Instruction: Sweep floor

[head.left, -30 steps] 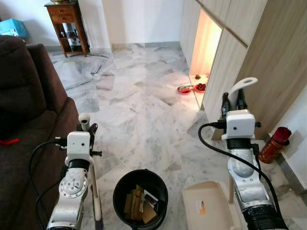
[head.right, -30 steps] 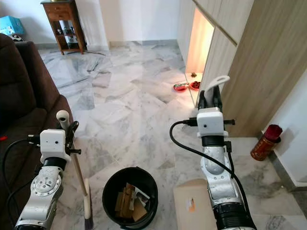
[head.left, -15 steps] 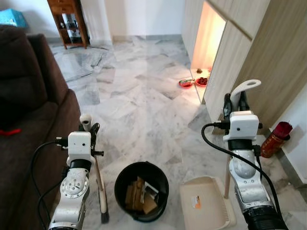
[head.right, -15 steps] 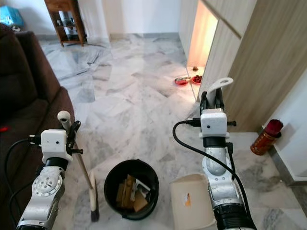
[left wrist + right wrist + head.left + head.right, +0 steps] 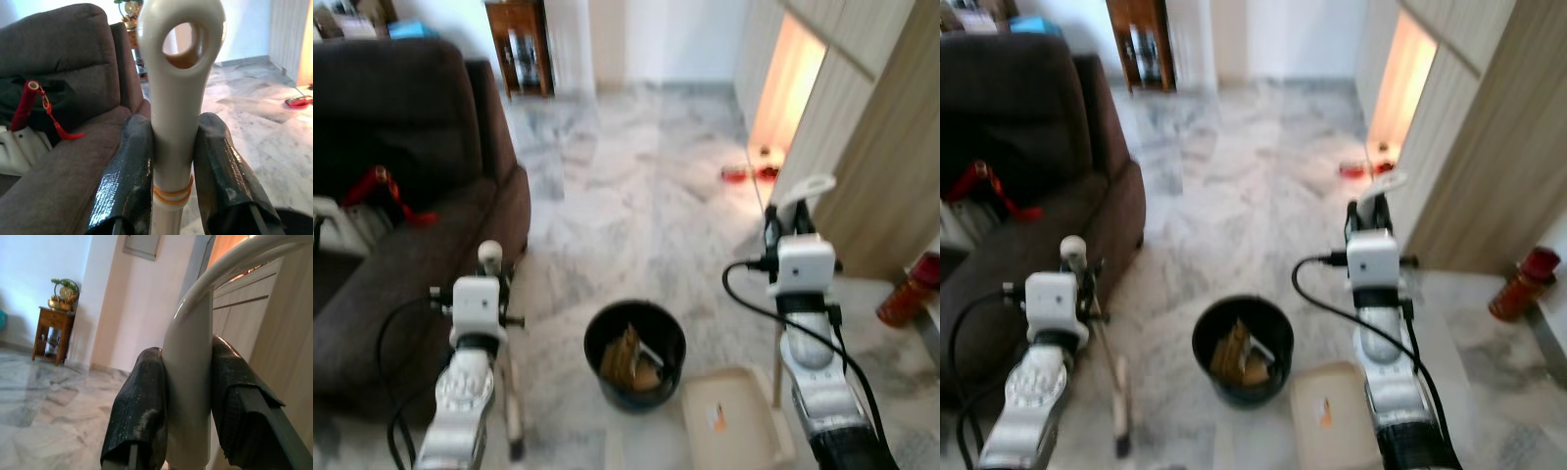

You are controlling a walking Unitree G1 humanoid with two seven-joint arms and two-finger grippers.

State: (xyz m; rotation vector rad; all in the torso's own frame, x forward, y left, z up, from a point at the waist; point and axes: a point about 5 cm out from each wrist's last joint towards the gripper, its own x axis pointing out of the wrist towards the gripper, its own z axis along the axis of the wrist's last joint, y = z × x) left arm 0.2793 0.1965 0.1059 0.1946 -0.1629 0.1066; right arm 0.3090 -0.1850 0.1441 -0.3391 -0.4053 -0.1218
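The robot stood on the marble floor with a tool in each arm, and the grips told the story. The left gripper was clamped on the cream broom handle just below its hanging loop, both black fingers pressed flat against the shaft; holding that high up, I'd judge, gave it a long lever to swing the head. The broom ran down beside the left arm at a slight lean, its brush end resting on the floor close to the front edge of the dark sofa.

The right gripper was closed the same way around the upright handle of the dustpan, whose curved top arched over the fingers. The pan itself was beige and shallow, with a small orange label inside, and it sat flat on the floor at the foot of the right arm, just beside the black bin. That looked deliberate: pan next to bin made for a short tip.

The bin stood between the two arms, and it already held cardboard-brown scraps and a pale piece. The head views were blurred, so any fine dust on the floor couldn't be made out. Off to the right, a red canister stood by the wooden cupboard, and small red dishes lay at its lit opening.
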